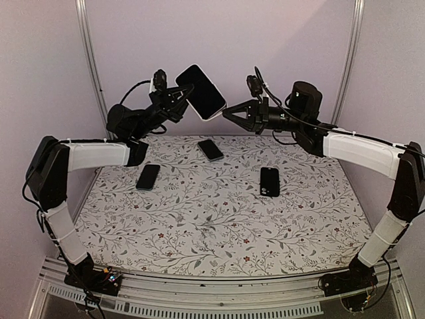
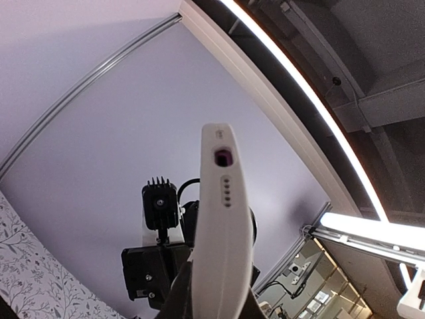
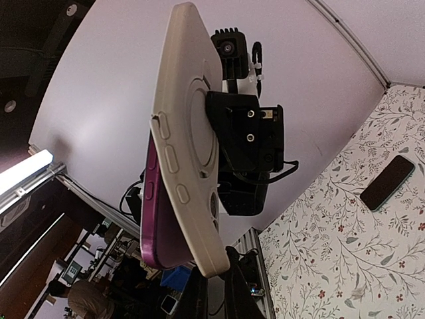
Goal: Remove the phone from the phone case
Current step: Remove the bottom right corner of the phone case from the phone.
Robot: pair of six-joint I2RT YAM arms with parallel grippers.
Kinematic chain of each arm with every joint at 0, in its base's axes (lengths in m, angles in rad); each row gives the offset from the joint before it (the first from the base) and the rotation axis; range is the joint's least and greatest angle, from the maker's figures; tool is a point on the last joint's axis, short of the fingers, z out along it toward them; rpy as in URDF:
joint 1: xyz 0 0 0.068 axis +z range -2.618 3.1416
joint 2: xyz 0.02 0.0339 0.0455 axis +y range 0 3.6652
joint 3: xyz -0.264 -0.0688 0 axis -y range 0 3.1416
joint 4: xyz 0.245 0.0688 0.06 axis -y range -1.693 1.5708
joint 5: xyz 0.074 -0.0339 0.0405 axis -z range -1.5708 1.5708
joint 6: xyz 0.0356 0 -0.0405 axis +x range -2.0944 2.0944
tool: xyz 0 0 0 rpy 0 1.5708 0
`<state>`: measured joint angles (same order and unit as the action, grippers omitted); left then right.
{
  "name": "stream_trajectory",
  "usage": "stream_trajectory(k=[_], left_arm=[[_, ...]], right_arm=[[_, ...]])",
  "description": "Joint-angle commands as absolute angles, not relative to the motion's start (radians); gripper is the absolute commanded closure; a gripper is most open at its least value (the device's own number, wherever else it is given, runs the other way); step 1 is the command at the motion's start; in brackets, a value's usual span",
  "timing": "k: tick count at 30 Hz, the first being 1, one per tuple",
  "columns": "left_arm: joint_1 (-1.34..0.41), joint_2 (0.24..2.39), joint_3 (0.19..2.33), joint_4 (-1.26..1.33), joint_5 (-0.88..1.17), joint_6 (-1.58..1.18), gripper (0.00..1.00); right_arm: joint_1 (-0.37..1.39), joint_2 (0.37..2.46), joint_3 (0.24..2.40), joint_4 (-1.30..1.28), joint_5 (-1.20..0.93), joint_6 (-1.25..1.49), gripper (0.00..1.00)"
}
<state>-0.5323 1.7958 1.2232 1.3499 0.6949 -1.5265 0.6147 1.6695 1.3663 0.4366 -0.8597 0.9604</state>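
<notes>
Phone case (image 3: 189, 133), purple phone (image 3: 154, 226) inside, held aloft over far edge of table (image 1: 219, 226), pinched by left gripper (image 1: 180, 98). Right gripper (image 1: 227, 113) pressed together at case's lower corner; grip on lip unclear. Advice: peel lip off corner first, left clamp firm.

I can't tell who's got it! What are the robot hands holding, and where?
The phone in its white case, up in the air. The left gripper clamps one edge; the right gripper pinches the case's lower corner.
</notes>
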Motion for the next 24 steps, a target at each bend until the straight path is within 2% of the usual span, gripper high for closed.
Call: stream_trajectory(k=[1, 14, 24], left_arm=[[-0.666, 1.778, 1.261, 1.484, 1.044, -1.647, 1.00], [-0.667, 1.785, 1.215, 1.294, 1.058, -1.553, 1.00], [-0.666, 1.781, 1.229, 1.123, 1.071, -1.465, 1.00]], right_arm=[[0.571, 1.745, 1.376, 0.379, -0.581, 0.938, 0.97], [0.572, 1.713, 1.394, 0.481, -0.658, 0.885, 0.82], [0.587, 1.776, 1.436, 0.495, -0.750, 0.902, 0.80]])
